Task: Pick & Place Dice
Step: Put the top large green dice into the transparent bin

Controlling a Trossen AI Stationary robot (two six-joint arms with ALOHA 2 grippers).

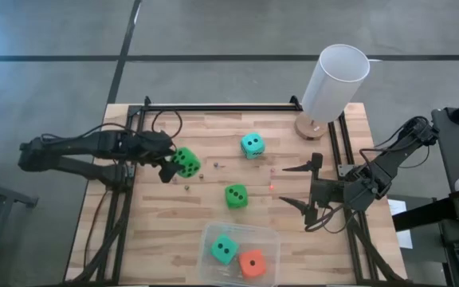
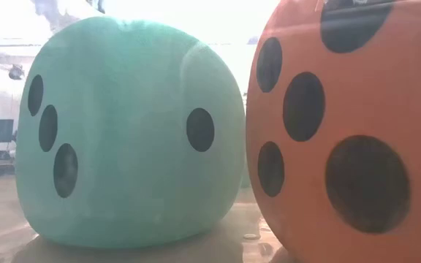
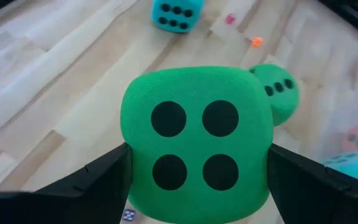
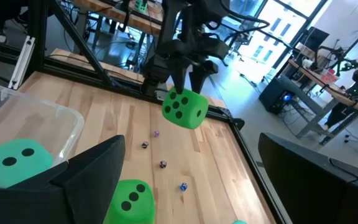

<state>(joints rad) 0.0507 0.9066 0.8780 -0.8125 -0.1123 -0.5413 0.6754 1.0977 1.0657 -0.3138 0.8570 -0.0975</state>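
Nearest our low camera sit a teal die [image 2: 130, 139] and an orange-red die [image 2: 349, 124], side by side in the clear plastic bin [image 1: 271, 239] at the table's six o'clock edge; the teal one shows three pips on one side and one on the next

Our left gripper [image 1: 168, 159] is clamped on a bright green die [image 1: 186, 163] at about nine o'clock on the wooden table [image 1: 213, 127]. From the left wrist, the fingers [image 3: 98, 177] press its two opposite sides and its four-pip face [image 3: 195, 143] points straight back at that camera. The right wrist view shows the same die [image 4: 184, 108] raised clear of the boards and tilted on a corner. Being a cube, it has no long axis we can name

A second bright green die [image 1: 236, 195] rests near the table's centre, a second teal die [image 1: 252, 145] toward twelve o'clock. Several tiny dice [image 4: 163, 164] lie scattered between them

Our right gripper [image 1: 303, 186] waits at three o'clock, fingers wide apart, holding nothing. A white cylinder [image 1: 335, 81] on a round wooden base stands at one o'clock
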